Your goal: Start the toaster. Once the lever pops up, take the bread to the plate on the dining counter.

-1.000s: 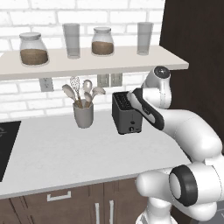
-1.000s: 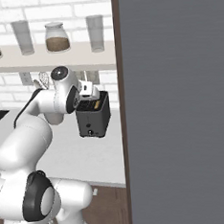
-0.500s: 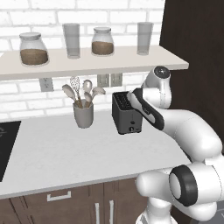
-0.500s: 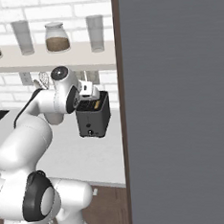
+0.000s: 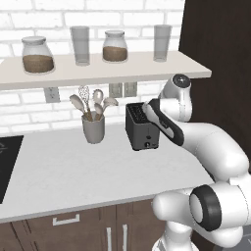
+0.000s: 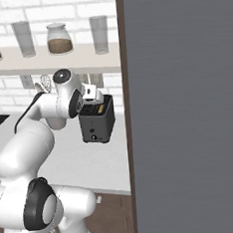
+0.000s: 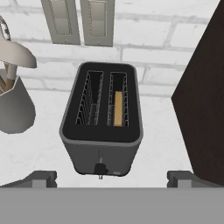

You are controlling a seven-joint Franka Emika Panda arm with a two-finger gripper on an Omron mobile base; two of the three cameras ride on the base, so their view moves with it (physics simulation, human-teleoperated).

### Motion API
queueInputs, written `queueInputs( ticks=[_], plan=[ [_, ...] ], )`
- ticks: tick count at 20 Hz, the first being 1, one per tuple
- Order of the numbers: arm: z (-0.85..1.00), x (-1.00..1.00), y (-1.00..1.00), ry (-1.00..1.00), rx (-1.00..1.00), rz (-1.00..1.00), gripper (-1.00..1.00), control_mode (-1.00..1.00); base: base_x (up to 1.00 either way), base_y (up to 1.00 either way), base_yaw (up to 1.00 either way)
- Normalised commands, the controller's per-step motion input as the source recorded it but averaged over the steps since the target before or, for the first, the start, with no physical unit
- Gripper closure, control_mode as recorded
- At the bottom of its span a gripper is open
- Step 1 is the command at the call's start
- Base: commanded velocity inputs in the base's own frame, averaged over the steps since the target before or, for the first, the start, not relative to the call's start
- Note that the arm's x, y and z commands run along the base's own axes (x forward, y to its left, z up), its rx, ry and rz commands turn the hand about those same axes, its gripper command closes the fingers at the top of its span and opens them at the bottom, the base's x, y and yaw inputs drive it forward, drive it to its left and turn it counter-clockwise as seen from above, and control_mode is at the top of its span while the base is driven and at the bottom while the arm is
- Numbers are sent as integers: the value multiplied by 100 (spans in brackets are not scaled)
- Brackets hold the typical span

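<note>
Worktop [image 5: 73, 171] first, then the toaster [image 7: 102, 124] at centre frame in the hand view, the bread [image 7: 118, 108] sunk in its right slot. Nothing looks started yet (lever seemingly unpressed). Fingers [image 7: 40, 179] spread wide, holding nothing.

Even, bright, shadowless rendered light covers every view, with no glare and no clear source. The toaster [image 7: 101, 127] casts barely any shadow on the pale bench [image 5: 73, 171], and its slots stay dark inside. Edges look slightly jagged and soft, with no lens distortion.
</note>
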Motion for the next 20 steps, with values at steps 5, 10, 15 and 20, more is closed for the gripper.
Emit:
queueInputs(
  ticks=[5, 10, 15, 20],
  plan=[
    [0, 0, 0, 0, 0, 0, -100, -100, 0, 0, 0],
    [0, 0, 0, 0, 0, 0, -100, -100, 0, 0, 0],
    [0, 0, 0, 0, 0, 0, -100, -100, 0, 0, 0],
    [0, 0, 0, 0, 0, 0, -100, -100, 0, 0, 0]
  ],
)
